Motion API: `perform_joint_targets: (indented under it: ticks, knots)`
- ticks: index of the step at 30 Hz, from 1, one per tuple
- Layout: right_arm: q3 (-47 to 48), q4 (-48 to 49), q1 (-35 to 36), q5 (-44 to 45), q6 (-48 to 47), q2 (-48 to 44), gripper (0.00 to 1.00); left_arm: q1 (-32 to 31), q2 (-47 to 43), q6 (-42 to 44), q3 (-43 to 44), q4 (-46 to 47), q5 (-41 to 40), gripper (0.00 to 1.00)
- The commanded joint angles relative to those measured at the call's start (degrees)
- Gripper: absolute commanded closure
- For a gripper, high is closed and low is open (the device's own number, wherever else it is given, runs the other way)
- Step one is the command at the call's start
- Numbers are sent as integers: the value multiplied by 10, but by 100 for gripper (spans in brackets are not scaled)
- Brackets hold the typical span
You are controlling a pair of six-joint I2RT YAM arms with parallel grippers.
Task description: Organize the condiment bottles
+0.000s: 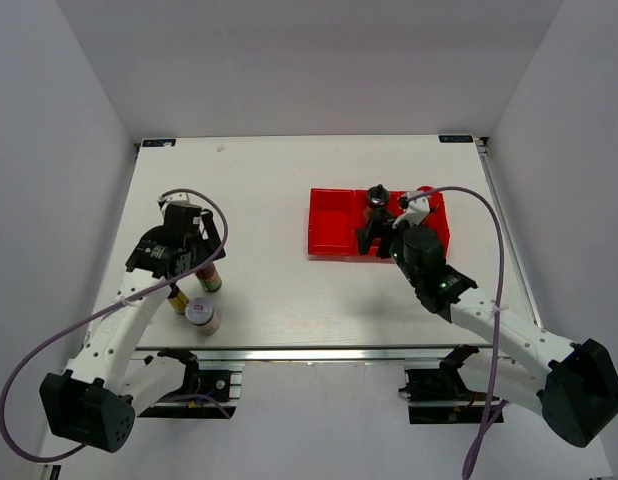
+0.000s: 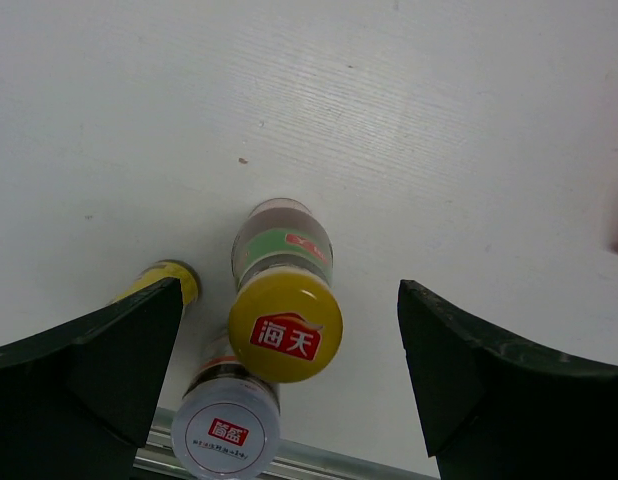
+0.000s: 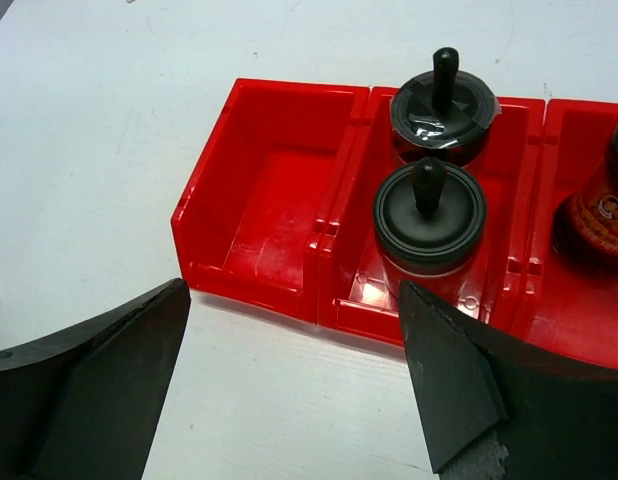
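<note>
Yellow-capped bottle (image 2: 285, 325) stands between spread left jaws.

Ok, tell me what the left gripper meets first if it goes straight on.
Probably the yellow-capped bottle, standing centred in the open left gripper; depth is unclear, though.

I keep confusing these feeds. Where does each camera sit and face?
Top external: above, behind the bases, facing down on the table; both arms show.
Left wrist: on that arm, facing down past the left claw at a yellow-capped bottle and silver-lidded jar.
Right wrist: on that arm, facing down past the right claw at the red tray holding black-capped shakers.
Shared by top and right wrist: the tray.
</note>
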Motion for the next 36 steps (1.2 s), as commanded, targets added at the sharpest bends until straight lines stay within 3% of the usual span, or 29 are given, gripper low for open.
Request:
perform_joint_targets:
  ticks: [1,6,15,18,22,25,29,36]
  knots:
    - [-8,2,0,0,-16,-28,11,0,10,24,11,7,-11,2]
    - [-18,-14,0,28,-17,-58,11,0,61,44,26,14,24,2]
    - [-35,-17,-1,71,-7,-87,11,1,60,22,10,29,-6,5]
    - [-38,-16,0,81,-3,-89,11,0,47,11,-3,40,-3,10]
    - [-41,-17,-1,97,1,-91,11,0,41,2,-3,37,-4,25]
    - [-43,-19,-1,102,4,-95,11,0,42,0,-1,30,-4,29]
    - [-50,-20,-1,109,7,-107,11,1,41,-10,-4,18,-9,29]
    - [-59,-13,0,113,16,-116,11,0,20,-77,-5,-7,-58,19]
